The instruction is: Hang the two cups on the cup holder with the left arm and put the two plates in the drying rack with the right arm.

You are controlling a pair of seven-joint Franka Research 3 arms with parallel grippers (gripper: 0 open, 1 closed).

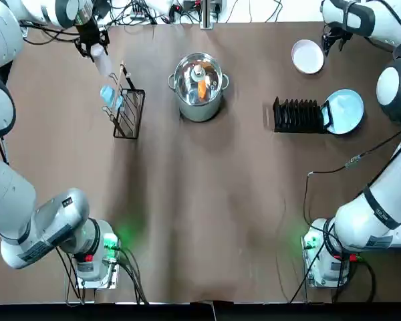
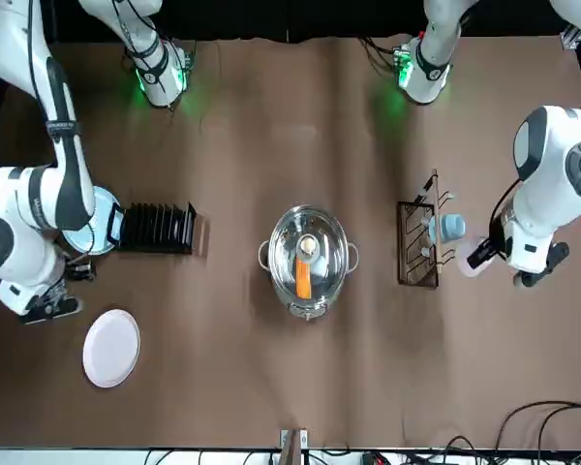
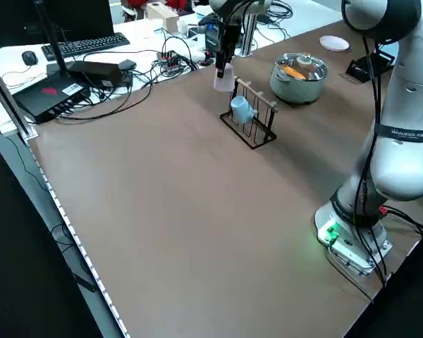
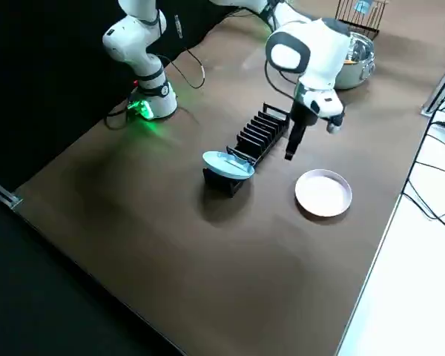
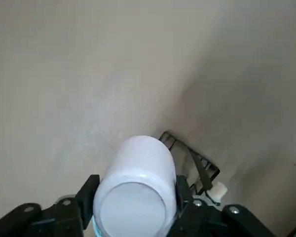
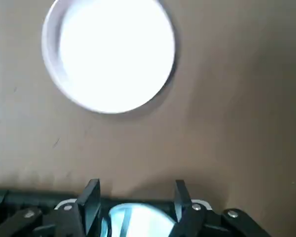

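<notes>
— Cups first: how will the pale cup (image 5: 135,190) handle?

— I judge it light, rigid and smooth, so it may slip or crack if it knocks the wood. The left gripper (image 1: 93,47) has its fingers closed on the sides of the cup, which hangs in the air just beside the far end of the cup holder (image 1: 127,110). The blue cup (image 1: 111,97) is already on a peg there.

— And the plates?

— The white plate (image 6: 108,52) lies flat on the table (image 1: 200,221), near the far edge. A flat plate is thin and probably brittle; I would take it at the rim, one finger over and one under. The right gripper (image 6: 133,197) is above the table between this plate and the drying rack (image 1: 297,116), fingers apart, holding nothing.

— The blue plate (image 1: 344,110)?

— It is at the outer end of the drying rack and leans at an angle. Whether it sits in a slot, I cannot tell.
</notes>
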